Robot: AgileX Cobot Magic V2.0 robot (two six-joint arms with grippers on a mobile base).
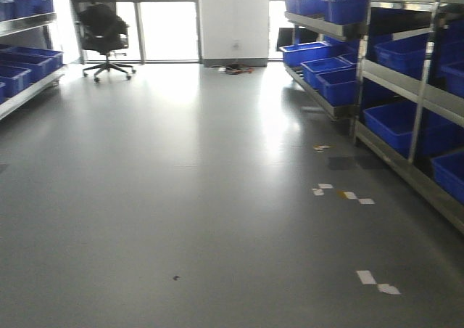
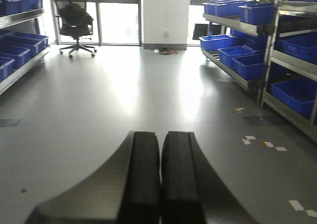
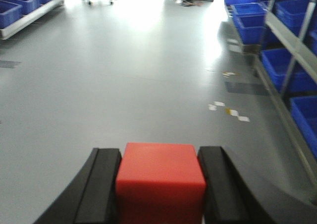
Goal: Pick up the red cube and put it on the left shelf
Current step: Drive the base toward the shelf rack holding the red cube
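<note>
The red cube (image 3: 161, 182) is held between the two black fingers of my right gripper (image 3: 159, 157), which is shut on it above the grey floor. My left gripper (image 2: 161, 137) is shut and empty, its two black fingers pressed together, pointing down the aisle. The left shelf (image 1: 25, 59) with blue bins stands at the far left of the front view; it also shows in the left wrist view (image 2: 20, 48) and the right wrist view (image 3: 27, 3). Neither gripper shows in the front view.
A right-hand metal shelf (image 1: 406, 110) with blue bins (image 1: 406, 125) lines the aisle. A black office chair (image 1: 104, 30) stands at the back left by the windows. White tape marks (image 1: 377, 281) dot the grey floor (image 1: 188, 197). Small clutter (image 1: 235, 69) lies by the white pillar.
</note>
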